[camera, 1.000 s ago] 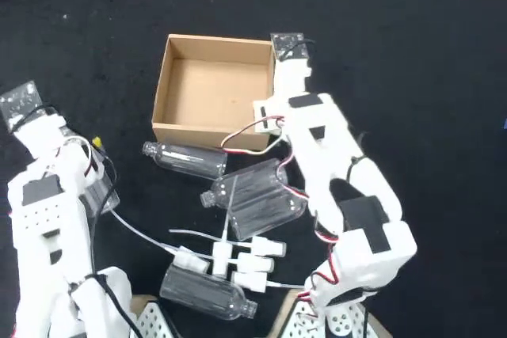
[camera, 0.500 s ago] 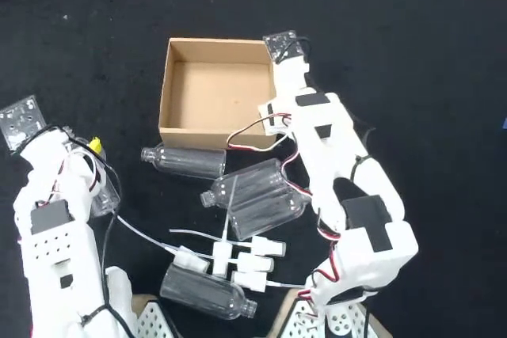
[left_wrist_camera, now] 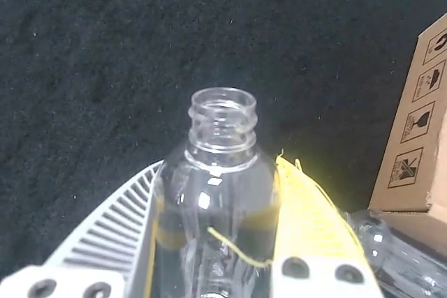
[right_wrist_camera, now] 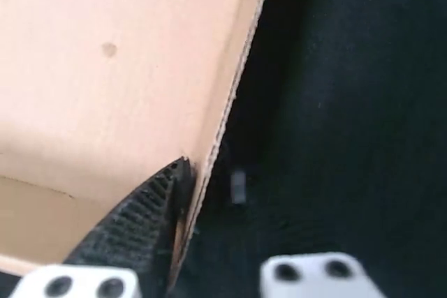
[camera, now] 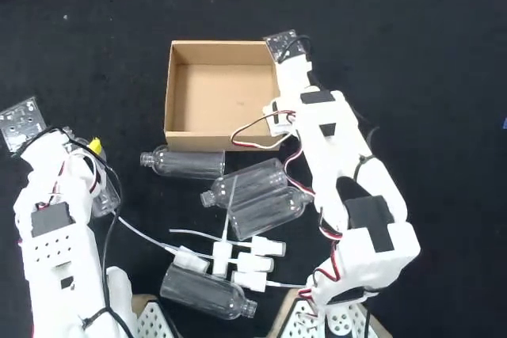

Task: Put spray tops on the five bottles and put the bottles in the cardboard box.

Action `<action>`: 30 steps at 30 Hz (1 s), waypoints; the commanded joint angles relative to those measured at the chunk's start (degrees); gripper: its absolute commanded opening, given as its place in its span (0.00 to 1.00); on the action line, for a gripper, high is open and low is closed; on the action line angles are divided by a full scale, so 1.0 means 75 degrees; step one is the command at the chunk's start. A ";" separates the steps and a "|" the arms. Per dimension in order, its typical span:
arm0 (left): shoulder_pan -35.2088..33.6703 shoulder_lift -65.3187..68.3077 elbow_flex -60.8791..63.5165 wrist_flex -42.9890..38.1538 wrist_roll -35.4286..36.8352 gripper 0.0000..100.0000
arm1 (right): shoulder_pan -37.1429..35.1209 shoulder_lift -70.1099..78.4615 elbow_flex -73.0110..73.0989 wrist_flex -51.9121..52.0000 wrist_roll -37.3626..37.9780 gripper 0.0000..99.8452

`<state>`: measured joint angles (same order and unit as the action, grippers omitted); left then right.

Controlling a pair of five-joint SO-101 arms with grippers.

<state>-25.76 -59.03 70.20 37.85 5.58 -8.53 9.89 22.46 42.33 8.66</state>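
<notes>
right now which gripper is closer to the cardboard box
Right. The right gripper straddles a side wall of the cardboard box, one finger inside. The left gripper, shut on an uncapped bottle, sits apart from the box, off its opposite side.

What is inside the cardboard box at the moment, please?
Inside the cardboard box the visible floor is bare. The right pincer dips in at one wall, and the right arm hides the strip of floor beneath it.

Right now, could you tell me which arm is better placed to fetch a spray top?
Probably right: the left gripper is shut on an uncapped bottle, while the right gripper at the cardboard box holds no bottle.
</notes>
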 commanded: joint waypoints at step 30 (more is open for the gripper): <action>0.0041 -0.0188 0.0451 -0.0703 0.0059 0.04 | -0.2356 -0.5562 0.3100 0.5919 0.6212 0.17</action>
<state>-25.76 -59.12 72.84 36.79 5.58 -25.14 -29.14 44.97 86.11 51.12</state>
